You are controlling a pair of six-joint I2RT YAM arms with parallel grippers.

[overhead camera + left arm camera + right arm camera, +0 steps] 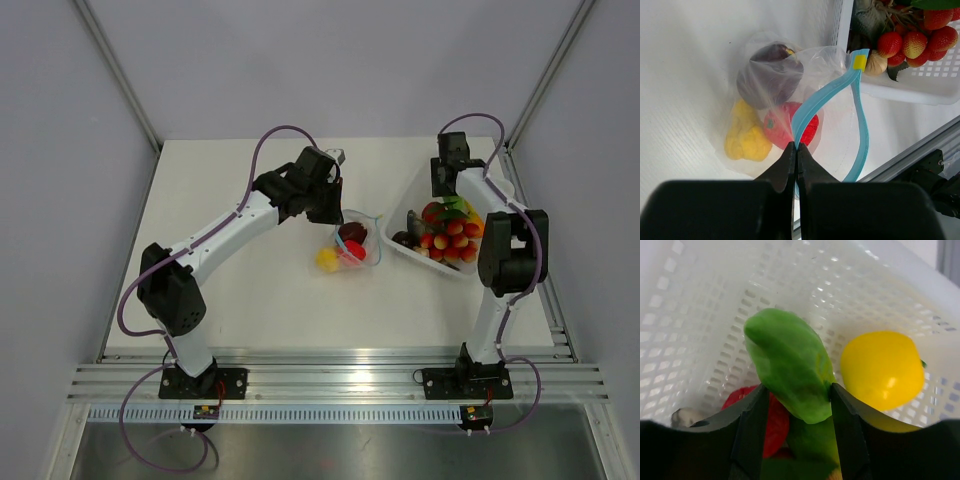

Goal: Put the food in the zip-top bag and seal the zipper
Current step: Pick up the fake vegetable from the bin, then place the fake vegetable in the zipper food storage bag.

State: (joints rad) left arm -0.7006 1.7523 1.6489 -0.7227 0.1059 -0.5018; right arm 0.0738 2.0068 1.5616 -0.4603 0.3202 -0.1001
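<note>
The clear zip-top bag (352, 243) lies mid-table with its mouth gaping. Inside it are a dark maroon piece (767, 80), a yellow piece (745, 137) and a red piece (777, 130). My left gripper (796, 147) is shut on the blue-teal zipper (830, 92), pinching one side of the strip near its middle. My right gripper (798, 387) reaches down into the white basket (715, 315). Its jaws press both sides of a green food piece (790, 365). Beside it lie a yellow pepper (882, 367) and a red piece (777, 420).
The white basket (405, 205) stands at the right of the table, close to the bag's mouth. It holds several toy strawberries (912, 42) and other food. The table's front rail (920, 155) runs just beyond the bag in the left wrist view.
</note>
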